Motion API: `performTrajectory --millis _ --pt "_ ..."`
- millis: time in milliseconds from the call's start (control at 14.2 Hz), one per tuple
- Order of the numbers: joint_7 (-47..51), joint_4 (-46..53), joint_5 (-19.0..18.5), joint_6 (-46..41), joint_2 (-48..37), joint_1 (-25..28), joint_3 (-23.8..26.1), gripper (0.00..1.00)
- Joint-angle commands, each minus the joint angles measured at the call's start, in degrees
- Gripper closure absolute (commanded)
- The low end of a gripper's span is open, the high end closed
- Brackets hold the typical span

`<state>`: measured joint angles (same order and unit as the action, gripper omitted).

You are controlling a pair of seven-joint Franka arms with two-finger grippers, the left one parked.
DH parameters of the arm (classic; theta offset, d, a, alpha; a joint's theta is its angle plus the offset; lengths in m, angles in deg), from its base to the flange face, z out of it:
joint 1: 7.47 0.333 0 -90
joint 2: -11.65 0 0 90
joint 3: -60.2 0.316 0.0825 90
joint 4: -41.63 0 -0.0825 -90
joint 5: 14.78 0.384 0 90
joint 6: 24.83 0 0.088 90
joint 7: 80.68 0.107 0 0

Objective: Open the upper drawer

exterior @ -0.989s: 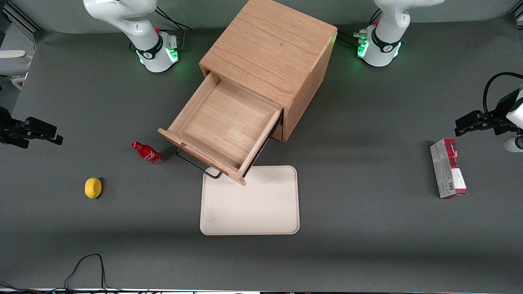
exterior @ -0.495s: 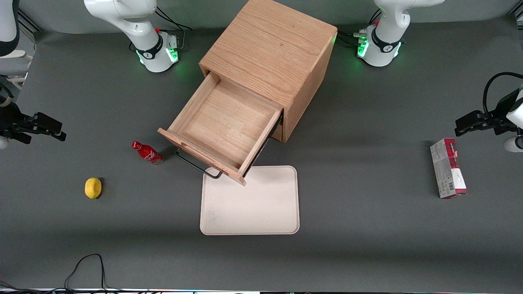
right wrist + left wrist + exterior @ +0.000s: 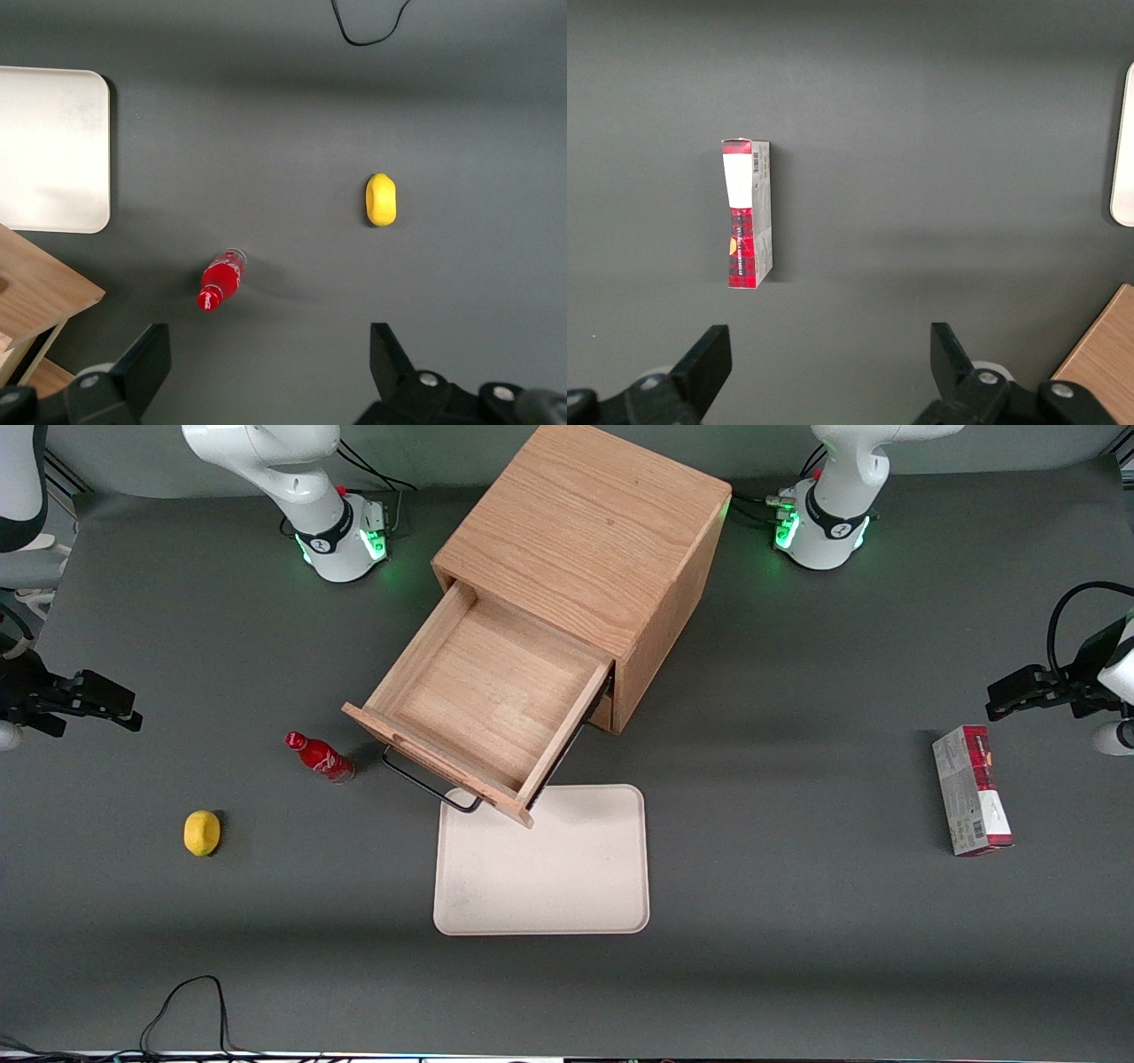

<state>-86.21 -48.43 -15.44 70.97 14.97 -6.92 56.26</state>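
Upper drawer [image 3: 483,707]: drawn well out of the light oak cabinet [image 3: 589,540], interior bare, dark bar handle [image 3: 425,784] carried on its front, the front corner overhanging the cream tray [image 3: 567,877]. Claw [image 3: 84,704]: held above the grey worktop [image 3: 797,912] at the working arm's end, well apart from the drawer, fingers [image 3: 142,367] spread, nothing gripped. Red bottle [image 3: 319,756]: placed near the handle. Yellow lemon [image 3: 202,833]: nearer the front camera than the bottle. Red-and-white carton [image 3: 972,802]: laid flat toward the parked arm's end.
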Motion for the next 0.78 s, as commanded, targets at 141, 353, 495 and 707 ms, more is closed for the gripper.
performTrajectory --millis 141,353,495,707 --pt "1.49 -0.81 -0.39 -1.06 -1.56 -0.46 0.69 0.00" --pt "1.49 -0.81 -0.92 -1.06 -1.47 -0.46 0.60 0.00" --pt "1.49 -0.55 -1.09 -0.97 -1.03 -0.29 0.42 0.00" --pt "1.58 0.33 -1.18 -1.06 -0.85 -0.29 0.33 0.00"
